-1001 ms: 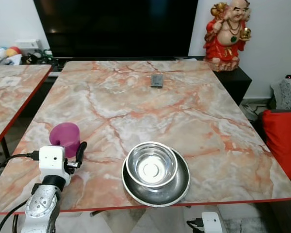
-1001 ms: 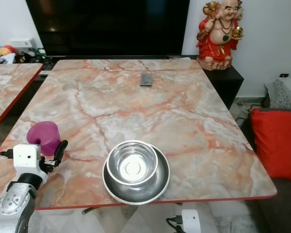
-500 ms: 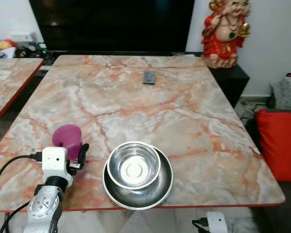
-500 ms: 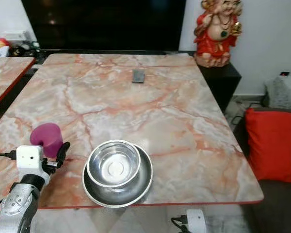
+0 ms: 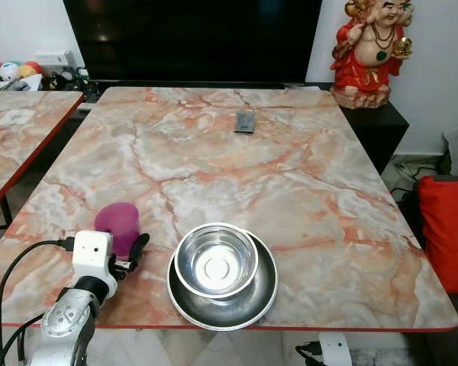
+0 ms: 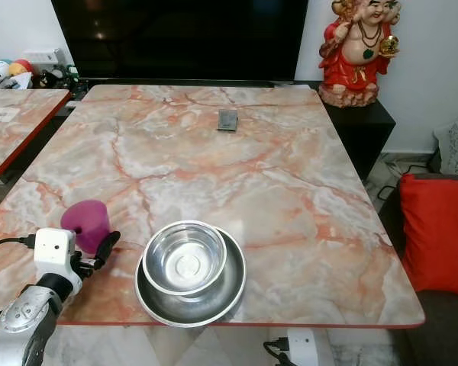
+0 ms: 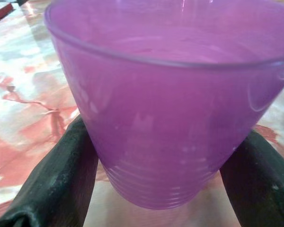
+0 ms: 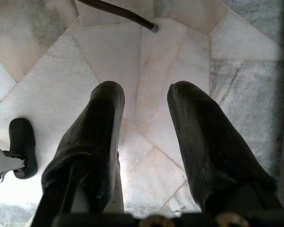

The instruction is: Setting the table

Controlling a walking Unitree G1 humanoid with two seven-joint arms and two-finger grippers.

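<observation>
A purple plastic cup [image 5: 117,223] is held just above the marble table [image 5: 290,175] near its front left corner. My left gripper [image 5: 124,242] is shut on the purple cup low down, and both black fingers [image 7: 57,184] press against its sides in the left wrist view. To the right of the cup, a steel bowl [image 5: 215,259] sits inside a steel plate [image 5: 264,293] by the front edge. My right gripper [image 8: 146,104] hangs open over the tiled floor, holding nothing.
A small dark remote [image 5: 245,121] lies toward the table's far side. A second marble table [image 5: 15,137] stands to the left across a narrow gap. Behind are a black TV [image 5: 191,38] and a red statue [image 5: 370,46]; a red cushion [image 5: 446,229] is on the right.
The head camera has shifted. My left gripper and the purple cup have moved a little right, closer to the steel bowl. The bowl and plate stay in place.
</observation>
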